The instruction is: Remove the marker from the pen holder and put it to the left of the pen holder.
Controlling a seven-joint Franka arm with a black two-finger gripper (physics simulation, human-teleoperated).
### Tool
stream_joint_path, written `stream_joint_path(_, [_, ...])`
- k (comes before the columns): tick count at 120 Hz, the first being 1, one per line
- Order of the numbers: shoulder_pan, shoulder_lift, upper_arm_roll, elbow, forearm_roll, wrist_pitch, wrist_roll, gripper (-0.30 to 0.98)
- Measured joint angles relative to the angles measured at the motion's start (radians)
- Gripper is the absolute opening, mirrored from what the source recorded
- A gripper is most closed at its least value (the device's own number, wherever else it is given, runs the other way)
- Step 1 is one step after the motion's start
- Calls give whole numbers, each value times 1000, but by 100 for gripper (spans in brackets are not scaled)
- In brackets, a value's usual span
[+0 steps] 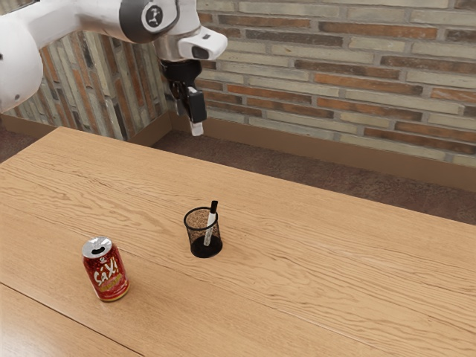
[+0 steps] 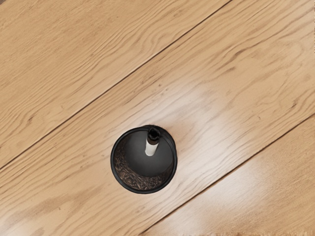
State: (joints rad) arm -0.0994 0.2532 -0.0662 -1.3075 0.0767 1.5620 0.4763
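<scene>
- Where the marker (image 1: pixel 209 230) stands in the pen holder (image 1: pixel 193 235), its black cap projects above the rim and its white barrel runs down inside, toward the base.
- Marker, detail: slender and straight, with small dark markings along the barrel; it is tilted, its upper part leaning against the rim on the exterior view's right. In the wrist view, the dark end of the cap is seen nearly end-on, with a short length of white barrel beyond it.
- Pen holder: a round, upright cup of black mesh with a solid dark rim and a dark base, resting on the surface (image 1: pixel 320 282), which is of pale, grained wood crossed by dark seams.
- Arm (image 1: pixel 111 16): white with dark joint fittings, entering from the exterior view's upper left and bending downward at the wrist.
- Hand (image 1: pixel 196 128): black, pointing down, raised above the level of the surface and well apart from the marker; whether it is set wide or narrow cannot be told.
- Can (image 1: pixel 108 277): red with a silver top, upright on the surface, apart from the pen holder, toward the exterior view's left.
</scene>
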Motion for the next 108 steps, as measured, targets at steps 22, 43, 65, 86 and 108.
stream_joint_path(22, [-39, 48, 0, -7, 45, 0, 75, 69])
stream_joint_path(43, [-68, 170, 11, -24, 96, -10, 129, 69])
stream_joint_path(65, [-80, 297, 32, -18, 152, -19, 169, 69])
stream_joint_path(86, [-72, 376, 32, 35, 130, -16, 195, 67])
stream_joint_path(108, [-58, 433, 31, 105, 110, -8, 213, 62])
